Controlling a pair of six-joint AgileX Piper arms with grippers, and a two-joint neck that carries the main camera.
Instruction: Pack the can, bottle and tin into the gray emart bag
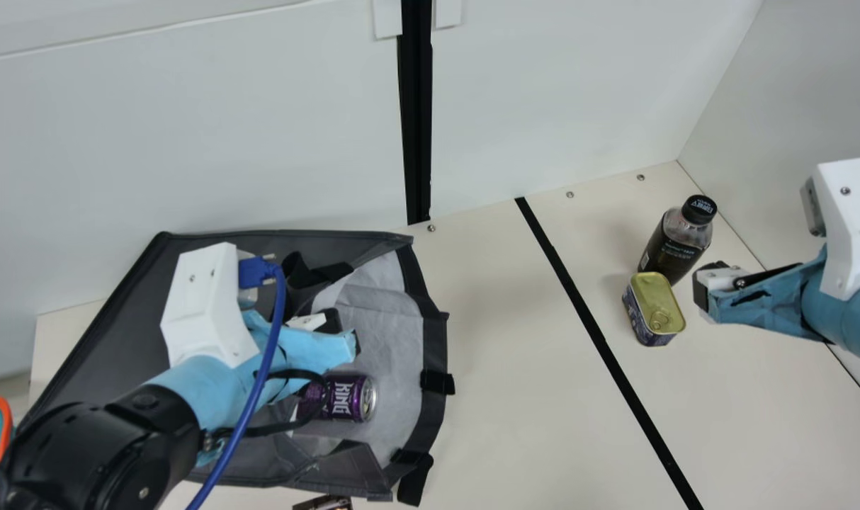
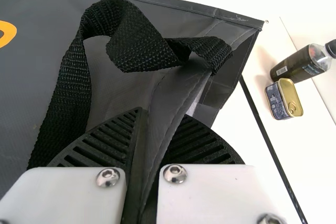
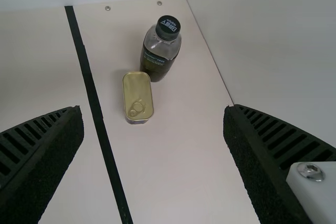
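My L hand [image 1: 341,334] pinches the gray bag [image 1: 108,340]; R hand [image 1: 705,287] is spread. Can [image 1: 346,398] on its side in bag, lid end toward main view's right. Bottle [image 1: 674,248] upright; tin [image 1: 654,306] beside it, lid up, long axis approx. along the black strip [image 1: 603,345].

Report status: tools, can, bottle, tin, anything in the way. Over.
Left tool shut on bag; right tool open, empty. Can in bag; bottle, tin on table. Tin close beside bottle, might crowd a grasp.
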